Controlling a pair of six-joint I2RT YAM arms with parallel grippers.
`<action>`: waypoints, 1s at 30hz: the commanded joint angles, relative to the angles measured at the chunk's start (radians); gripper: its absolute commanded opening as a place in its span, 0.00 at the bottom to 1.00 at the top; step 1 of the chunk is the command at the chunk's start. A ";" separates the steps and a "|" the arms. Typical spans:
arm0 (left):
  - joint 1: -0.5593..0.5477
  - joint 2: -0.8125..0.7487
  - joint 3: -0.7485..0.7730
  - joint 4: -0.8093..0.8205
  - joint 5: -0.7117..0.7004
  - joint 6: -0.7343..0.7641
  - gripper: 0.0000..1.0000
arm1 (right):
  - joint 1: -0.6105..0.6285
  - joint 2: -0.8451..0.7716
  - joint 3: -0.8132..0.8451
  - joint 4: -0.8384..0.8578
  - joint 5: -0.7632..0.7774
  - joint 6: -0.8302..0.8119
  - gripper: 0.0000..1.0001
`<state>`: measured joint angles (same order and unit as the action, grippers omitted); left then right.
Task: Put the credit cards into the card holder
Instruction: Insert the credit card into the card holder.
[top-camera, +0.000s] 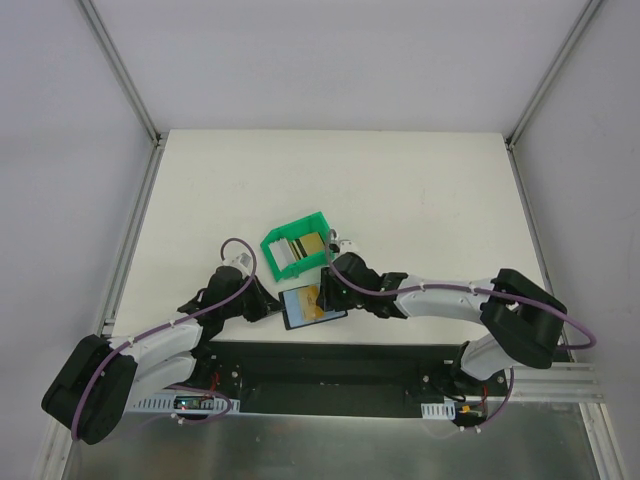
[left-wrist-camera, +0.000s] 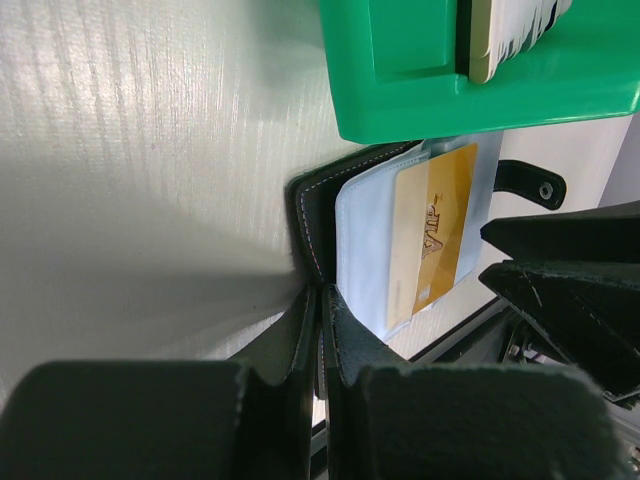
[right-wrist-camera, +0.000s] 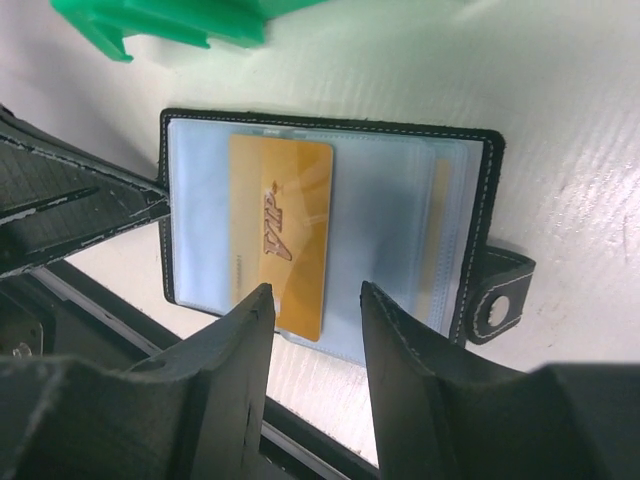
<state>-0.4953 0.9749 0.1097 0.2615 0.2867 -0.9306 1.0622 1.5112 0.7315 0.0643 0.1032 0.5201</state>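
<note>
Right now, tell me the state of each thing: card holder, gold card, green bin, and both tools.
card holder: open flat, inside up.
gold card: face up on the holder's sleeves; how far tucked in is unclear.
green bin: holds a stack of cards.
left tool: shut on the card holder's edge.
right tool: open, jaws straddling the gold card's end.

Just ahead of the right pincer, the card holder looks like black leather with white stitches. Its pockets are clear, shiny plastic. The gold card inside is smooth and glossy. Farther ahead, the green bin is shiny plastic. Under the pincer, the table is white, matt and finely lined.
</note>
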 joint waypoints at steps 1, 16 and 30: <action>0.009 0.019 -0.030 -0.139 -0.038 0.041 0.00 | 0.018 0.003 0.057 -0.035 0.041 -0.040 0.42; 0.009 0.019 -0.031 -0.139 -0.040 0.041 0.00 | 0.008 0.109 0.109 -0.034 -0.046 -0.029 0.42; 0.009 0.019 -0.030 -0.134 -0.038 0.038 0.00 | 0.019 0.153 0.173 0.006 -0.168 -0.034 0.39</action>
<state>-0.4953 0.9749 0.1097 0.2611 0.2867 -0.9306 1.0714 1.6497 0.8539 0.0628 -0.0124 0.4957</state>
